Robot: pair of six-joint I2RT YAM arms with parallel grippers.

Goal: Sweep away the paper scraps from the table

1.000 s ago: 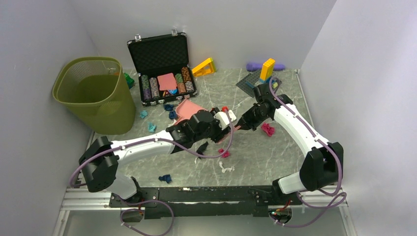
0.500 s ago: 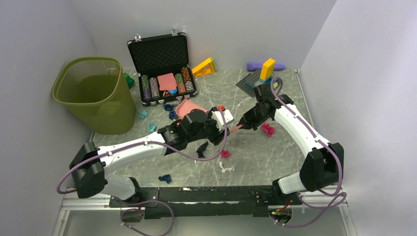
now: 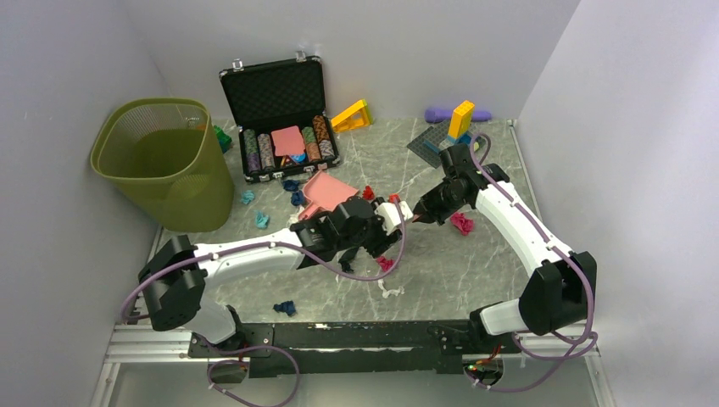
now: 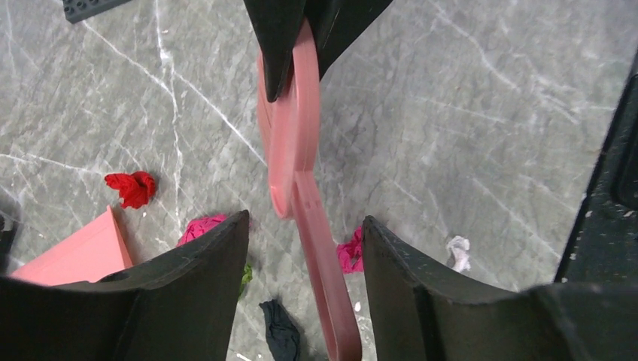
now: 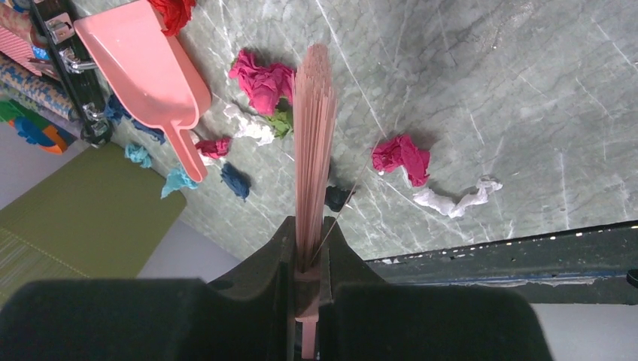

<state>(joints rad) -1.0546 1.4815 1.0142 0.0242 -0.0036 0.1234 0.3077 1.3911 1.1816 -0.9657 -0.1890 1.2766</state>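
My right gripper (image 3: 421, 212) (image 5: 310, 226) is shut on a pink brush (image 5: 314, 135), bristles pointing away over the table (image 3: 475, 271). My left gripper (image 3: 397, 215) (image 4: 305, 222) is open, its fingers on either side of the brush's pink handle (image 4: 301, 173) without touching it. Paper scraps lie around: red (image 4: 132, 188), magenta (image 4: 199, 226) (image 4: 348, 252), white (image 4: 457, 252), navy (image 4: 280, 338). From above I see magenta (image 3: 462, 223), red (image 3: 367, 193), white (image 3: 390, 291) and blue (image 3: 286, 307) scraps.
A pink dustpan (image 3: 326, 193) (image 5: 147, 68) lies left of the grippers. A green mesh bin (image 3: 165, 161) stands at far left. An open black case of poker chips (image 3: 284, 140) and toy bricks (image 3: 449, 127) sit at the back.
My left arm has shifted slightly nearer, with its fingers around the brush handle. The right arm has hardly moved.
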